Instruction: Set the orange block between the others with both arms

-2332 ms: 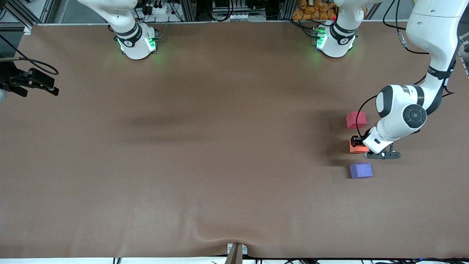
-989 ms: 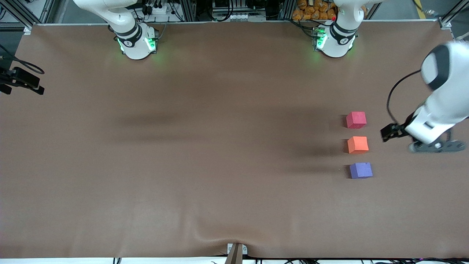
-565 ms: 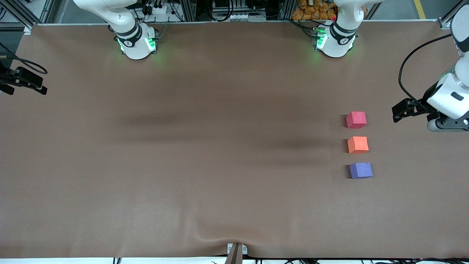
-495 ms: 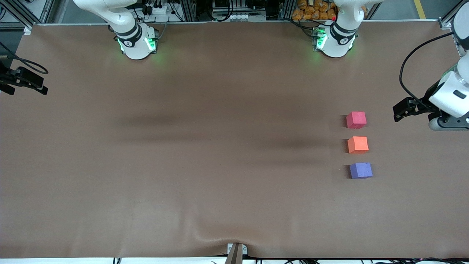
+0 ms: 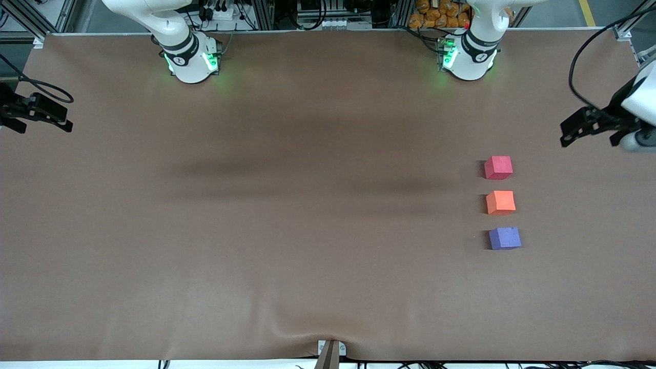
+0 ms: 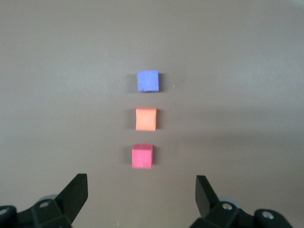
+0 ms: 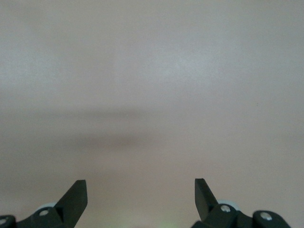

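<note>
Three small cubes sat in a row: the orange block lay between the red cube and purple cube. The left gripper hung spread apart and empty over the table's edge at the left arm's end. The right gripper hung likewise over the right arm's end.

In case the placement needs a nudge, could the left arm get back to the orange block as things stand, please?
Probably yes. The left gripper is open, empty and raised toward its own end of the table. The orange block sits uncovered between the pinkish-red cube and purple cube, with gaps on either side.

Matte foam orange block, matte brown cloth-like table cover, glossy white arm shells.
</note>
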### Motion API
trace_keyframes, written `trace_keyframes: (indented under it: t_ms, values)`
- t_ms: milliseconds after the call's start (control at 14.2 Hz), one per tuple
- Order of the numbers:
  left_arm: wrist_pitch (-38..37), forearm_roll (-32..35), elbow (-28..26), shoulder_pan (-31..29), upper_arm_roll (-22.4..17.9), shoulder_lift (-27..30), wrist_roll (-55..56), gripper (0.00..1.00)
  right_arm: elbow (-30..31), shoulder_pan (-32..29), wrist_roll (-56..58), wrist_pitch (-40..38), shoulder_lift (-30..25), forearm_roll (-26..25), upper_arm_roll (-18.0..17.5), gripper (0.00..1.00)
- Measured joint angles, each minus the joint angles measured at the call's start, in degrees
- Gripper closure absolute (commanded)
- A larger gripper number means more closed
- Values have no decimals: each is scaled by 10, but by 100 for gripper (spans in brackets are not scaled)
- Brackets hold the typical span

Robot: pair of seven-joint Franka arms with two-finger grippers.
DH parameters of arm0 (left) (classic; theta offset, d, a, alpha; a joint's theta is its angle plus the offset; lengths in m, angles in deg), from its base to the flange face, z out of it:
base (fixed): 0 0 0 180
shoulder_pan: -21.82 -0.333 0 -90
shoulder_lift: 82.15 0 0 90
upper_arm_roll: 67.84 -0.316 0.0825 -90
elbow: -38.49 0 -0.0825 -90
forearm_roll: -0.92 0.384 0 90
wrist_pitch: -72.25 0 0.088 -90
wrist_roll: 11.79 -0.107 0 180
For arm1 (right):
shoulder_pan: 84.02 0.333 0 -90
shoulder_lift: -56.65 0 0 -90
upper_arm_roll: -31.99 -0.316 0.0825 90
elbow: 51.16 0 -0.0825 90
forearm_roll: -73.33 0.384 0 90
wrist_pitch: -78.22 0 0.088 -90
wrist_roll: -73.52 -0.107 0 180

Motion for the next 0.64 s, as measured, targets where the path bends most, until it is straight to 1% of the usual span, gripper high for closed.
trace_keyframes:
  t_ms: [71,141,353,424,636]
  values:
    - [-13,-3,-1,10,-13,7,0,0,0,-28,-1,0,0,0,-32,0]
    - [-20,-4,-4,19,-21,14,0,0,0,-49,-1,0,0,-1,-54,0]
    - [-26,-4,-23,42,-36,34,1,0,0,-101,-1,-1,0,-1,-100,0]
    - [-26,-4,-27,43,-38,36,1,0,0,-108,-1,-2,0,-1,-107,0]
    - [-26,-4,-28,44,-39,37,1,0,-1,-110,-3,-2,0,-1,-112,0]
